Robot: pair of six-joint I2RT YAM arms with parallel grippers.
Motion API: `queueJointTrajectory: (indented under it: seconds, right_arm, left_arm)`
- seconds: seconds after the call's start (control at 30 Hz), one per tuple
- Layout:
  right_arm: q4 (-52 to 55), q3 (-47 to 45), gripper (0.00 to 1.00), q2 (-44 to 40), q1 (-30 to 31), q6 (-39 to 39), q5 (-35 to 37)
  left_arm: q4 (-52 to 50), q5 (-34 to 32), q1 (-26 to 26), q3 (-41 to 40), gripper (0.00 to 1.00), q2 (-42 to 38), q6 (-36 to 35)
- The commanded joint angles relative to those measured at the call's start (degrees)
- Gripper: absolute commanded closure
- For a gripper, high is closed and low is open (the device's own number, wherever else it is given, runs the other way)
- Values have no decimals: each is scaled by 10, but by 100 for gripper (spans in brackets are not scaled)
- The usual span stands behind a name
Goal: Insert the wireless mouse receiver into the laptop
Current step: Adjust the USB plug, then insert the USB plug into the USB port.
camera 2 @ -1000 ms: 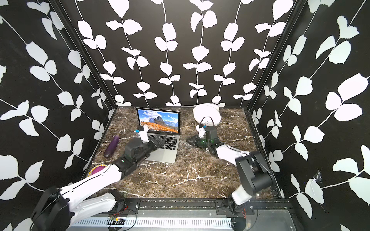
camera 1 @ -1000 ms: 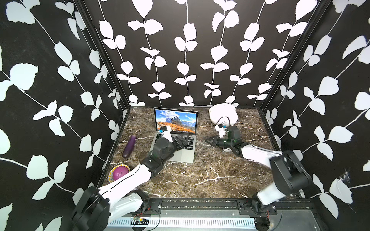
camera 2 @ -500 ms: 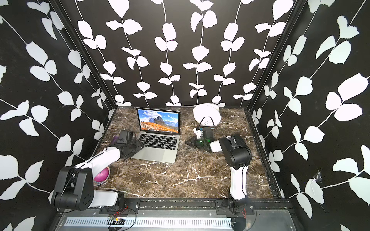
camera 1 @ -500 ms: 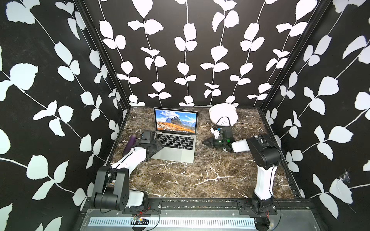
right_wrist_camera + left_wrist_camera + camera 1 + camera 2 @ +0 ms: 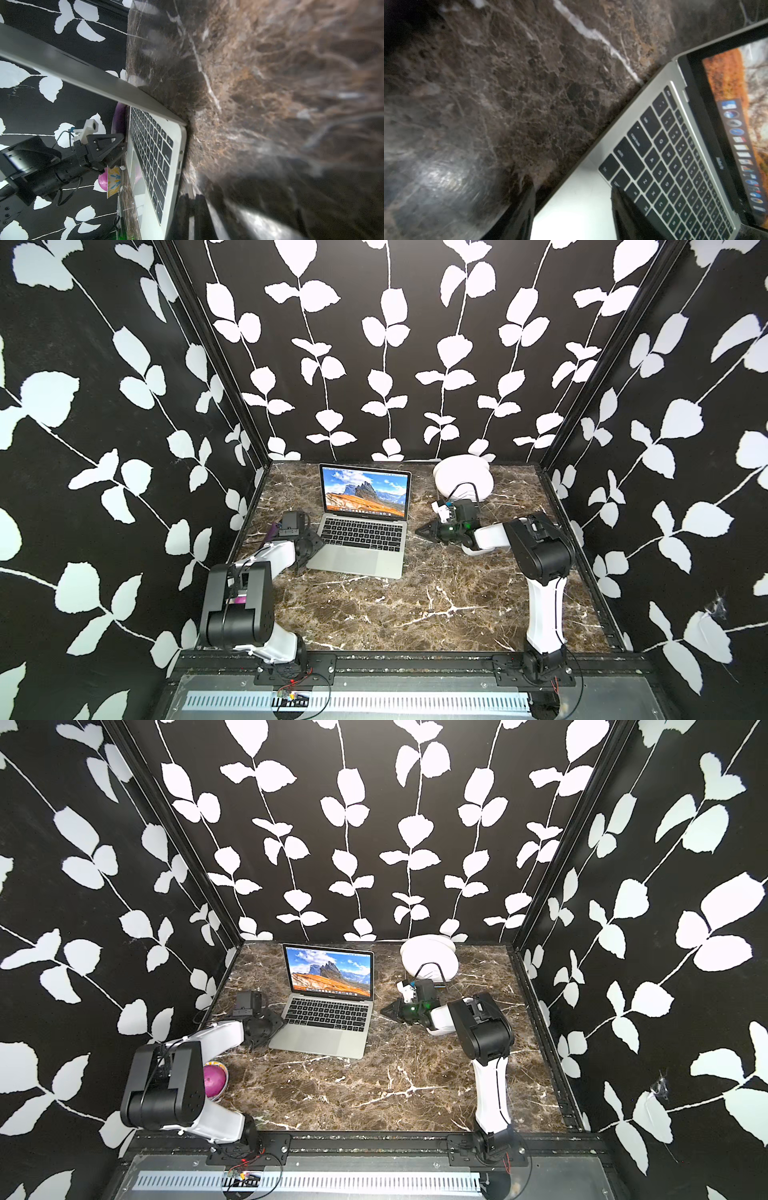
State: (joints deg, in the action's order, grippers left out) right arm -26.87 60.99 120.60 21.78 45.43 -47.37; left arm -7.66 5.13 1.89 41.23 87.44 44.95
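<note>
Where the leaf-print walls (image 5: 374,344) end, the brown marble worktop (image 5: 415,605) fills the lower middle of both top views.

Left arm (image 5: 274,558): extends from the lower left of the frame toward centre. Right arm (image 5: 540,547): rises from the lower right, then bends in toward centre.

Laptop (image 5: 361,531): just left of frame centre, lid open. Its screen (image 5: 365,493) is lit with orange-and-blue mountains, and the trackpad side faces the lower edge.

White plates (image 5: 463,481): two, overlapping, right of the screen, by the back wall.

Patterned bowl (image 5: 216,1079) with a round pink thing in it: lower left in a top view, half hidden behind the left arm's elbow.

Left hand (image 5: 316,545): at the laptop's left edge. In the left wrist view its fingers (image 5: 523,212) stand apart. One is over bare worktop and the other over the black keys (image 5: 675,166), with the laptop's edge between them. Contact cannot be judged.

Right hand (image 5: 420,531): right of the laptop, tip pointing at its right side, near but apart. In the right wrist view its fingers (image 5: 199,207) are pressed together, close to the ports (image 5: 178,166) in the laptop's side. Whether anything sits between them I cannot tell.

Purple item (image 5: 272,533): a sliver beside the left wrist, shape unclear.
</note>
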Motion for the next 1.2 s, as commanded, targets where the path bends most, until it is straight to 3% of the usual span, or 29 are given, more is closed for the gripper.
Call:
queueJointTrajectory:
  seconds: [0.0,0.3,0.6,1.17]
  right_arm:
    - [17,19,100,10,12,-19,-9]
    - [17,20,100,21,16,-19,-10]
    - [3,16,100,22,17,-14,-18]
    - [-49,20,100,37,19,31,-42]
  left_arm:
    - [2,10,9,5,40,16,7]
    - [7,10,39,46,42,56,6]
    - [20,53,42,77,54,129,9]
    - [41,81,41,61,57,161,-8]
